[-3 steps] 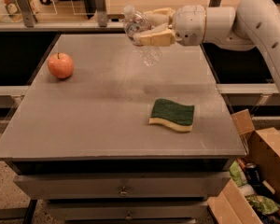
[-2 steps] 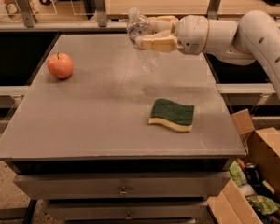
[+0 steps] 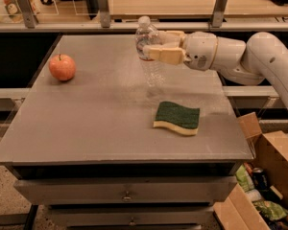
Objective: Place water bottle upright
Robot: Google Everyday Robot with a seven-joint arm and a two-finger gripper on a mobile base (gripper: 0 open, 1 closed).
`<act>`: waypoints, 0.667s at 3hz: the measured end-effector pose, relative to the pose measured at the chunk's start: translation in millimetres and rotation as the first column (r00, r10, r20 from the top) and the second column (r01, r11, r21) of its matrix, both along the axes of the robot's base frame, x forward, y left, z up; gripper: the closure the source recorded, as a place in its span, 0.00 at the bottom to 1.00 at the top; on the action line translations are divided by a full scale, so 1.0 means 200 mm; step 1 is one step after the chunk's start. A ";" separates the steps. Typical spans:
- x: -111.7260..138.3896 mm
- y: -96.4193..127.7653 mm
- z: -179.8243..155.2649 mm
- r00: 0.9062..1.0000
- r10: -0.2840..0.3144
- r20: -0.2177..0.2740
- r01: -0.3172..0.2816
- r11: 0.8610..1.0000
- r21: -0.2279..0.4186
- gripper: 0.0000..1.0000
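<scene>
The water bottle (image 3: 150,56) is a clear ribbed plastic bottle with a white cap at the top. It stands nearly upright near the back middle of the grey table (image 3: 96,119), its base at or just above the surface. My gripper (image 3: 156,46) comes in from the right on a white arm and is shut on the bottle's upper part, around the label band.
A red apple (image 3: 62,67) sits at the table's left. A green-and-yellow sponge (image 3: 177,117) lies right of centre, in front of the bottle. An open cardboard box (image 3: 269,176) with clutter stands on the floor at the right. A railing with posts runs behind the table.
The gripper has moved slightly right and lower with the bottle, which now hangs more upright with its base closer to the table.
</scene>
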State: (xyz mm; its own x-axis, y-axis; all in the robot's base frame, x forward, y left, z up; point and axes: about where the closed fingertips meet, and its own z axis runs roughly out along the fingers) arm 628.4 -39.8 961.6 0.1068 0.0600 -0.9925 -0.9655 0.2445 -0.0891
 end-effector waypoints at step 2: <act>-0.01 -0.03 -0.10 0.999 0.018 -0.049 -0.012 0.991 0.133 0.60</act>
